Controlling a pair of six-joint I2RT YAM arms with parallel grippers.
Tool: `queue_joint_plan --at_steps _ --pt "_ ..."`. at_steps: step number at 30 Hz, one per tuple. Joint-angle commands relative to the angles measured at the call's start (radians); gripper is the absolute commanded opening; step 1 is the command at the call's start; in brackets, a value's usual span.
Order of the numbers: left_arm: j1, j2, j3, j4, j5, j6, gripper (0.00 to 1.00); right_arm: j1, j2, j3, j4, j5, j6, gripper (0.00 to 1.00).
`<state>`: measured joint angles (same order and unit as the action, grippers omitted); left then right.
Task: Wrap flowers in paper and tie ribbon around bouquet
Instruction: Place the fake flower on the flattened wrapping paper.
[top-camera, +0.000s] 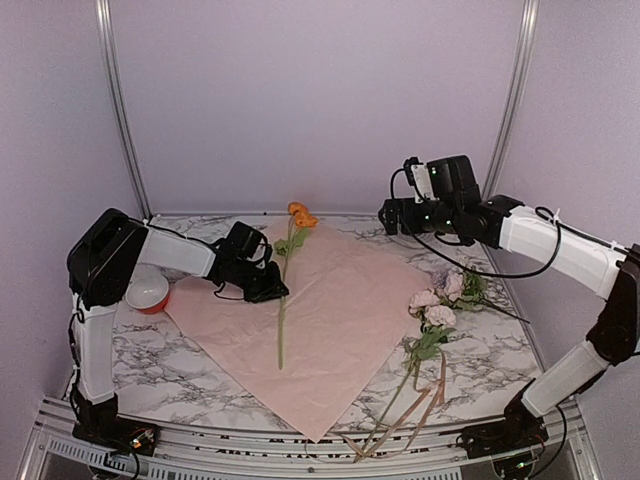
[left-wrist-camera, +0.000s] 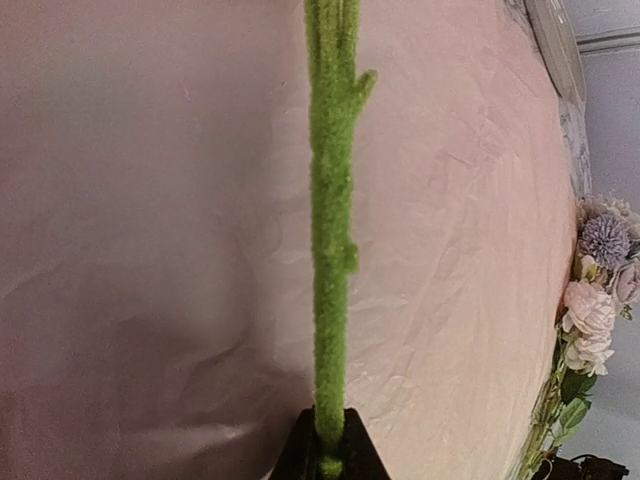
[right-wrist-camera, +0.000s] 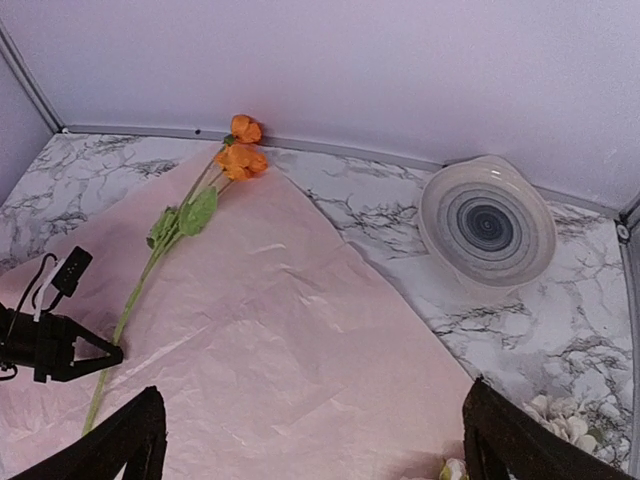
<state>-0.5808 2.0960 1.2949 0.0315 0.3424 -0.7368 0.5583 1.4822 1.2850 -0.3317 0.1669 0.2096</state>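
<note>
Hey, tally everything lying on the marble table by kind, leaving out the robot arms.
Orange-bloomed green stem: 1
Bunch of pale pink-white flowers: 1
Pale pink crinkly paper sheet: 1
Narrow tan ribbon: 1
Round white-grey disc: 1
Red-and-white round object: 1
Total: 6

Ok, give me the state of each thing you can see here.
paper: spread flat, unwrapped.
orange flower: stem lying across the paper, gripped.
pale roses: lying at the paper's right edge, unwrapped.
ribbon: loose, untied.
left end effector: shut on the orange flower's stem.
right end effector: open, empty.
</note>
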Motion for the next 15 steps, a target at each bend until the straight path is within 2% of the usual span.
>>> queue_joint_plan --at_steps 1,7,11,15 --pt "0.005 0.024 0.017 -0.045 -0.027 0.030 0.08 -0.079 0.016 -0.011 -0.126 0.036 0.026 0.99" --pt "0.003 -0.004 -0.020 -0.012 -0.030 0.008 0.17 -0.215 -0.061 -0.110 -0.183 0.048 0.013 0.98" --pt "0.004 -0.031 -0.034 0.007 -0.026 0.003 0.40 -0.380 -0.102 -0.175 -0.192 -0.096 -0.001 0.97" --pt "0.002 -0.097 -0.053 0.016 -0.075 0.013 0.57 -0.463 -0.117 -0.211 -0.201 -0.048 -0.056 0.98"
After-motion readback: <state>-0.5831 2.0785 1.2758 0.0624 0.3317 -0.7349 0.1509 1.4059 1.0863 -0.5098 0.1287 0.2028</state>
